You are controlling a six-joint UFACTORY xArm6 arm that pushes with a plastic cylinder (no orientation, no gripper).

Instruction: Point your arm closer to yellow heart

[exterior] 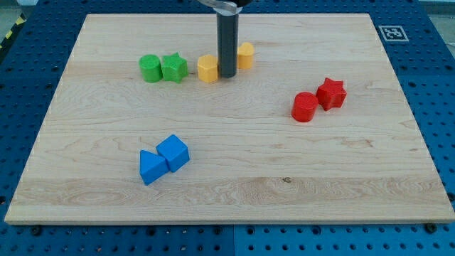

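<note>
Two yellow blocks lie near the view's top centre. The left yellow block has an angular, hexagonal outline. The right yellow block is right beside the rod and its shape is rounded and heart-like. My tip rests on the board between the two. It is right beside the left yellow block's right side and just below-left of the right one.
A green round block and a green star sit touching, left of the yellow blocks. A red round block and a red star are at the right. Two blue blocks touch at the lower left.
</note>
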